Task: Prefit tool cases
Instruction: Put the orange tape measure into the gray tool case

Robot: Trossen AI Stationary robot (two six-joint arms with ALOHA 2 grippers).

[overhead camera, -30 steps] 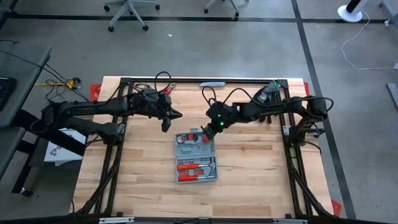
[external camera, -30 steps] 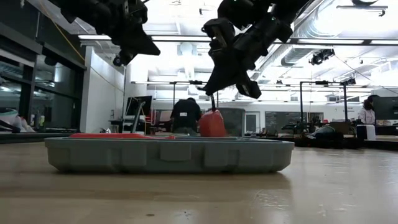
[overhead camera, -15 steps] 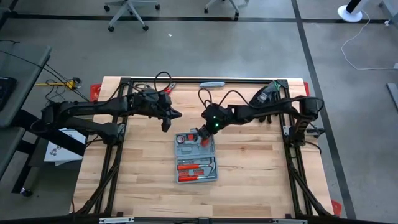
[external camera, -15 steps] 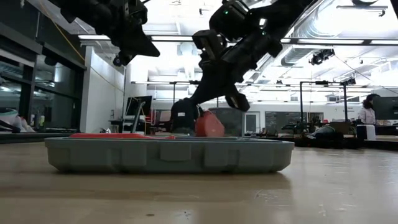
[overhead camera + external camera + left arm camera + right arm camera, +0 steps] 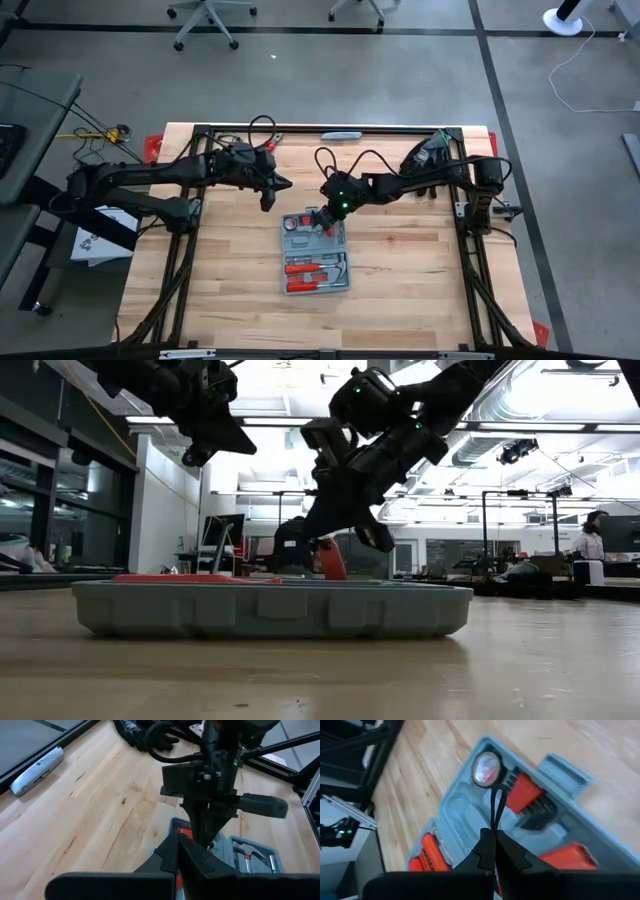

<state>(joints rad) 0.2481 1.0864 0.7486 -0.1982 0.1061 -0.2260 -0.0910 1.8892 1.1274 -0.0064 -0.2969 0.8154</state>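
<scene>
Tool case (image 5: 316,253): lying open and flat at the middle of the desk (image 5: 420,290), moulded side facing up, red-handled tools (image 5: 305,270) sitting in its near half.
Long axis: running near to far across the desk; the case's handle tab appears to be pointing to the far side, though the wrist view is showing it only partly.
Right end effector (image 5: 322,220): reaching down over the far end of the case, fingers pressed together on a thin black cord (image 5: 496,810) that is hanging toward the round tape measure (image 5: 486,768).
What the cord belongs to: hard to say; a red piece (image 5: 330,558) is showing just under the fingers in the low view.
Left end effector (image 5: 266,203): waiting in the air far-left of the case, fingers together, holding nothing.
Risk, seating: the cord-held piece is probably swinging, so it may be landing askew across its slot instead of dropping in.
Risk, case: a sideways push from the lowering fingers could be sliding the case, since nothing is bracing it.
Risk, neighbours: the fingers are working close to the tape measure and the red block (image 5: 527,790), so a nudge may be unseating them.
</scene>
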